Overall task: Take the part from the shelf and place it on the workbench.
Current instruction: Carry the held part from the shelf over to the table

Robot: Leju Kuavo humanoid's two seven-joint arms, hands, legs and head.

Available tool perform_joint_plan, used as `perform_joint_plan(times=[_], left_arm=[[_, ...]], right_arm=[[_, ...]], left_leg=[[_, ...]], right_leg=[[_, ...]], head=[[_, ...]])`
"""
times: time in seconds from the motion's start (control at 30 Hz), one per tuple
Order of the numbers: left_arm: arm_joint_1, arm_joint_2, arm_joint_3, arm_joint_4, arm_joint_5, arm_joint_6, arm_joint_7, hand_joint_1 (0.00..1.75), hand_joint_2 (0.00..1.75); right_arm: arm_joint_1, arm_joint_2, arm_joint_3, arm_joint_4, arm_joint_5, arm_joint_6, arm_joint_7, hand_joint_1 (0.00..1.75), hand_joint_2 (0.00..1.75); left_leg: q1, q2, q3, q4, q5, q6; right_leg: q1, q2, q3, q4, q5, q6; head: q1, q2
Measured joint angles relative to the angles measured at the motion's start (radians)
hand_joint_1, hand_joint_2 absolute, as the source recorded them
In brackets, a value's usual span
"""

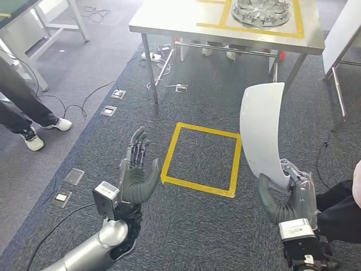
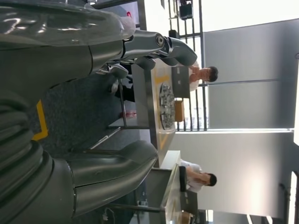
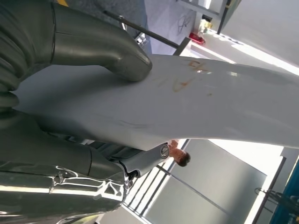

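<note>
Nearest the robot, the right hand [image 1: 294, 195] grasps the curved white sheet-like part [image 1: 262, 132] by its lower end, thumb pressed on one face and fingers behind the other, as the right wrist view confirms [image 3: 197, 102]. The part stands roughly upright out of that hand, its long axis running up and away toward the bench. The left hand [image 1: 136, 175] is released, fingers spread and palm raised, holding nothing, well apart from the part. Beyond both hands, on the dark grey carpet, lies a square outlined in yellow tape [image 1: 202, 158], between the robot and the bench. Farther on stands the grey metal bench [image 1: 170, 22], carrying a round silvery ribbed casting [image 1: 262, 11] inside its own yellow-taped frame. The bench lies ahead of the part, so the right hand is the one to deliver it; the coming move looks like an approach and a forward reach.
</note>
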Motion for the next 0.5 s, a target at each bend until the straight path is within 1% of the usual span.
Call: perform_joint_plan(times=[0.03, 0.07, 0.1, 0.13, 0.17, 0.2, 0.23, 0.27, 0.3, 0.33, 0.37, 0.4, 0.43, 0.47, 0.5], left_arm=[[0.0, 0.0, 0.0, 0.0, 0.0, -0.002, 0.0, 0.0, 1.75], [-0.001, 0.0, 0.0, 0.0, 0.0, -0.004, 0.0, 0.0, 1.75], [-0.001, 0.0, 0.0, 0.0, 0.001, -0.006, 0.0, 0.0, 1.75], [-0.002, 0.0, 0.0, 0.0, 0.001, -0.008, -0.001, 0.0, 1.75], [-0.002, 0.001, 0.0, 0.0, 0.001, -0.01, -0.001, 0.0, 1.75], [-0.002, 0.001, 0.0, 0.0, 0.002, -0.013, -0.002, 0.0, 1.75], [-0.002, 0.001, 0.0, 0.0, 0.002, -0.015, -0.002, 0.0, 1.75], [-0.004, 0.001, 0.0, 0.0, 0.002, -0.016, -0.002, 0.0, 1.75], [-0.005, 0.001, 0.0, 0.0, 0.002, -0.016, -0.003, 0.0, 1.75], [-0.006, 0.001, 0.0, 0.0, 0.002, -0.016, -0.003, 0.0, 1.75], [-0.006, 0.001, 0.0, 0.0, 0.002, -0.017, -0.003, 0.0, 1.75], [-0.004, 0.001, 0.0, 0.0, 0.002, -0.017, -0.003, 0.0, 1.75], [-0.003, 0.001, 0.0, 0.001, 0.002, -0.017, -0.003, 0.0, 1.75], [-0.001, 0.001, 0.0, 0.001, 0.002, -0.017, -0.003, 0.0, 1.75], [-0.001, 0.001, 0.0, 0.001, 0.002, -0.017, -0.003, 0.0, 1.75]], right_arm=[[0.0, 0.0, 0.0, 0.0, 0.0, -0.001, 0.0, 1.75, 1.75], [0.001, 0.0, 0.0, 0.0, 0.001, -0.002, 0.0, 1.75, 1.75], [0.002, 0.0, 0.0, 0.0, 0.002, -0.003, 0.0, 1.75, 1.75], [0.004, 0.0, 0.0, 0.0, 0.003, -0.005, 0.0, 1.75, 1.75], [0.005, 0.0, 0.0, 0.0, 0.005, -0.006, 0.0, 1.75, 1.75], [0.007, 0.0, -0.001, -0.001, 0.006, -0.007, -0.001, 1.75, 1.75], [0.007, 0.0, -0.002, -0.001, 0.007, -0.008, -0.001, 1.75, 1.75], [0.007, 0.001, -0.002, -0.001, 0.008, -0.009, -0.002, 1.75, 1.75], [0.008, 0.001, -0.003, -0.001, 0.008, -0.009, -0.002, 1.75, 1.75], [0.008, 0.002, -0.003, -0.001, 0.008, -0.009, -0.002, 1.75, 1.75], [0.009, 0.002, -0.003, -0.001, 0.008, -0.009, -0.002, 1.75, 1.75], [0.009, 0.002, -0.003, -0.001, 0.008, -0.009, -0.002, 1.75, 1.75], [0.01, 0.002, -0.003, -0.001, 0.009, -0.009, -0.002, 1.75, 1.75], [0.011, 0.002, -0.003, -0.001, 0.009, -0.009, -0.002, 1.75, 1.75], [0.011, 0.002, -0.003, -0.001, 0.009, -0.009, -0.002, 1.75, 1.75]], left_leg=[[0.005, -0.002, 0.002, 0.012, -0.012, -0.009], [0.007, -0.004, 0.001, 0.026, -0.024, -0.02], [0.007, -0.005, -0.002, 0.037, -0.032, -0.029], [0.006, -0.007, -0.006, 0.045, -0.038, -0.037], [0.006, -0.009, -0.009, 0.047, -0.04, -0.043], [0.008, -0.009, -0.009, 0.044, -0.041, -0.048], [0.01, -0.005, -0.008, 0.048, -0.045, -0.052], [0.012, 0.002, -0.018, 0.07, -0.053, -0.055], [0.011, 0.009, -0.044, 0.119, -0.069, -0.057], [0.009, 0.016, -0.087, 0.191, -0.088, -0.056], [0.007, 0.02, -0.142, 0.273, -0.107, -0.054], [0.005, 0.02, -0.195, 0.341, -0.116, -0.052], [0.002, 0.02, -0.233, 0.376, -0.105, -0.047], [-0.002, 0.02, -0.251, 0.368, -0.071, -0.04], [-0.007, 0.02, -0.245, 0.318, -0.019, -0.03]], right_leg=[[-0.007, 0.001, 0.032, -0.071, 0.034, 0.011], [-0.011, 0.005, 0.064, -0.131, 0.053, 0.016], [-0.012, 0.009, 0.083, -0.165, 0.058, 0.013], [-0.01, 0.012, 0.09, -0.176, 0.049, 0.005], [-0.006, 0.014, 0.089, -0.173, 0.042, -0.008], [-0.005, 0.015, 0.088, -0.17, 0.038, -0.02], [-0.004, 0.015, 0.092, -0.17, 0.034, -0.029], [-0.003, 0.014, 0.099, -0.172, 0.03, -0.038], [-0.002, 0.013, 0.108, -0.175, 0.025, -0.046], [-0.001, 0.011, 0.116, -0.177, 0.019, -0.052], [0.002, 0.009, 0.124, -0.178, 0.012, -0.056], [0.005, 0.008, 0.132, -0.179, 0.003, -0.06], [0.008, 0.008, 0.143, -0.18, -0.007, -0.062], [0.012, 0.008, 0.157, -0.18, -0.018, -0.062], [0.014, 0.008, 0.175, -0.182, -0.031, -0.063]], head=[[0.001, 0.0], [0.006, 0.0], [0.01, 0.0], [0.01, 0.0], [0.009, 0.0], [0.005, 0.0], [0.0, 0.0], [-0.004, 0.0], [-0.009, 0.0], [-0.014, 0.0], [-0.018, 0.0], [-0.021, 0.0], [-0.023, 0.0], [-0.025, 0.0], [-0.028, 0.0]])
